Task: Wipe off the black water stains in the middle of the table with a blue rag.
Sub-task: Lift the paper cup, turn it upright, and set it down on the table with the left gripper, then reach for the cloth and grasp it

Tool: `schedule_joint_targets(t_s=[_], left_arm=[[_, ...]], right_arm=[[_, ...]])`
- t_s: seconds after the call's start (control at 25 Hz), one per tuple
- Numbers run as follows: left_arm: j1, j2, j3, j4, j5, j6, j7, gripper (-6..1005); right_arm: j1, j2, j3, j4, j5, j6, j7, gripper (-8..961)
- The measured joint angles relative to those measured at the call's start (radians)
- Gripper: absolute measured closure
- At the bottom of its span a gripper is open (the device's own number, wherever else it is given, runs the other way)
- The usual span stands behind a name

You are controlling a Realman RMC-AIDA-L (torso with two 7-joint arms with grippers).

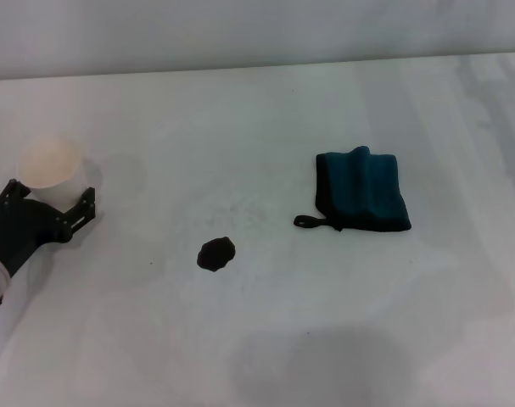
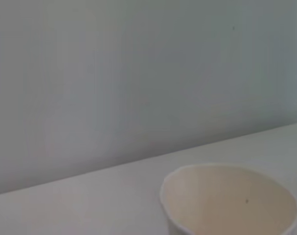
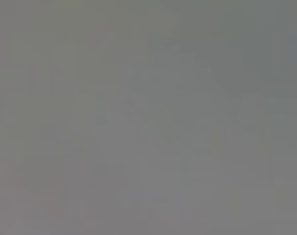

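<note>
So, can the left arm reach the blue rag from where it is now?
Probably not easily. The left tool sits at the paper cup, far across the table from the blue rag; nothing blocks the way.

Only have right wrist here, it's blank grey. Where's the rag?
Observer: The blue rag lies folded on the table, right of centre, with nothing holding it.
Operator: Stain?
Observer: The black water stain sits near the middle, to the left of the rag and apart from it, not yet wiped.
Operator: Arms?
Observer: The left gripper is at a white paper cup on the table's left side. The right gripper shows in no view.
</note>
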Motion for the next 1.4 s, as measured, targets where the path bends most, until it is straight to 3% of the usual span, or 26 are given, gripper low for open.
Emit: schedule_joint_targets(t_s=[0.44, 0.68, 0.84, 0.88, 0.92, 1.0, 1.2, 1.24, 1.28, 1.4], left_arm=[[0.104, 0.004, 0.029, 0.052, -0.001, 0.064, 0.002, 119], [0.155, 0.004, 0.066, 0.063, -0.005, 0.101, -0.003, 120], [0.198, 0.005, 0.063, 0.064, -0.016, 0.187, -0.005, 119], [0.227, 0.008, 0.063, 0.064, -0.052, 0.254, -0.005, 119], [0.227, 0.008, 0.063, 0.064, -0.052, 0.254, -0.005, 119], [0.253, 0.009, 0.063, 0.061, -0.099, 0.3, -0.005, 120], [0.285, 0.012, 0.06, 0.054, -0.23, 0.334, -0.006, 121], [0.288, 0.016, 0.059, 0.053, -0.269, 0.336, -0.006, 121], [0.288, 0.016, 0.059, 0.053, -0.269, 0.336, -0.006, 121], [0.281, 0.02, 0.058, 0.052, -0.308, 0.336, -0.007, 121]], right_arm=[[0.004, -0.001, -0.004, 0.0, -0.001, -0.003, 0.009, 164], [0.015, -0.004, -0.06, -0.004, -0.002, -0.006, 0.055, 164], [0.017, -0.012, -0.172, -0.071, -0.003, -0.038, 0.166, 165], [0.009, -0.015, -0.258, -0.157, -0.004, -0.103, 0.302, 165], [0.009, -0.015, -0.258, -0.157, -0.004, -0.103, 0.302, 165], [0.001, -0.022, -0.379, -0.267, -0.019, -0.211, 0.477, 165], [0.009, -0.072, -0.686, -0.495, -0.195, -0.398, 0.843, 169], [0.025, -0.102, -0.752, -0.535, -0.301, -0.427, 1.003, 169], [0.025, -0.102, -0.752, -0.535, -0.301, -0.427, 1.003, 169], [0.065, -0.159, -0.812, -0.569, -0.547, -0.399, 1.323, 170]])
